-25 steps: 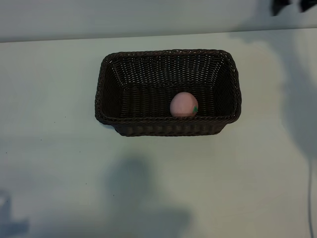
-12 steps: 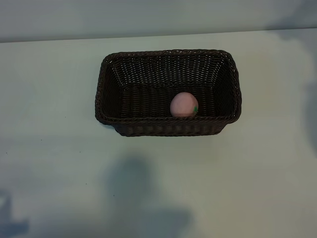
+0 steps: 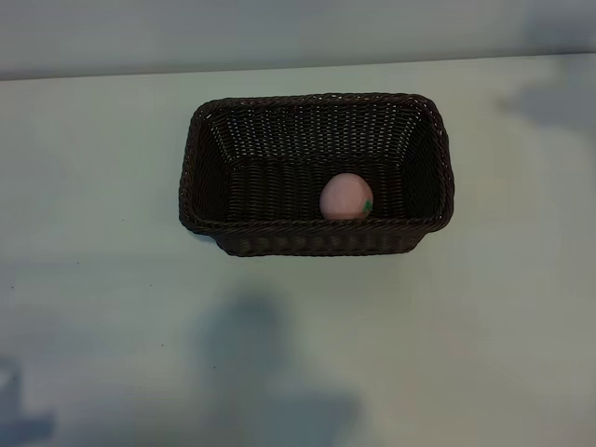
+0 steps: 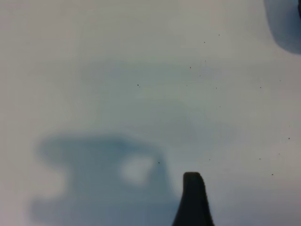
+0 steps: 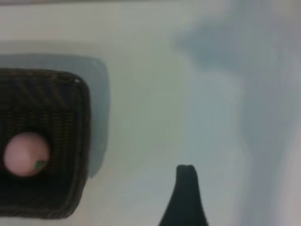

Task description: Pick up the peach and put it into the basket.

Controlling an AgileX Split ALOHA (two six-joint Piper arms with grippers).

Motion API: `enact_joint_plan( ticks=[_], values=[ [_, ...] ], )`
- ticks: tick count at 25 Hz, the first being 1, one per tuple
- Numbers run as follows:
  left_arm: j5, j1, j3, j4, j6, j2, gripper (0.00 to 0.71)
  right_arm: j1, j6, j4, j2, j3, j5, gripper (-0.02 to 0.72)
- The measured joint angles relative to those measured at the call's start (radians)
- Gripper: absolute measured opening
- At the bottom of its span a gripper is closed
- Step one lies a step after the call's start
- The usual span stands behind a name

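Pale tabletop (image 3: 112, 326) carries the basket (image 3: 317, 240), and the peach (image 3: 345, 196) lies inside it against the near wall, so the placing looks done. Right gripper (image 5: 186, 197), beside the basket, and left gripper (image 4: 193, 197), over bare table, are both spread and empty.

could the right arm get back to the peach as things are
Probably yes: the peach lies uncovered in the open basket, nothing above it. The right gripper is open, off to the basket's side.
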Motion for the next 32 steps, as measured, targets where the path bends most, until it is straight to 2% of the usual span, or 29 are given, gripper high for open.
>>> enact_joint_plan(
  ticks=[5,10,19,26,32],
  values=[
    [0.000,0.000,0.000,0.000,0.000,0.000,0.553,0.000,0.002,-0.001,-0.284,0.080,0.013,0.572],
    [0.000,0.000,0.000,0.000,0.000,0.000,0.553,0.000,0.000,-0.028,-0.570,0.189,0.012,0.572],
    [0.000,0.000,0.000,0.000,0.000,0.000,0.553,0.000,0.000,-0.070,-0.971,0.502,-0.011,0.572],
    [0.000,0.000,0.000,0.000,0.000,0.000,0.553,0.000,0.000,-0.072,-1.157,0.749,-0.026,0.572],
    [0.000,0.000,0.000,0.000,-0.003,0.000,0.553,0.000,-0.004,-0.086,-1.254,0.877,-0.046,0.572]
  ],
)
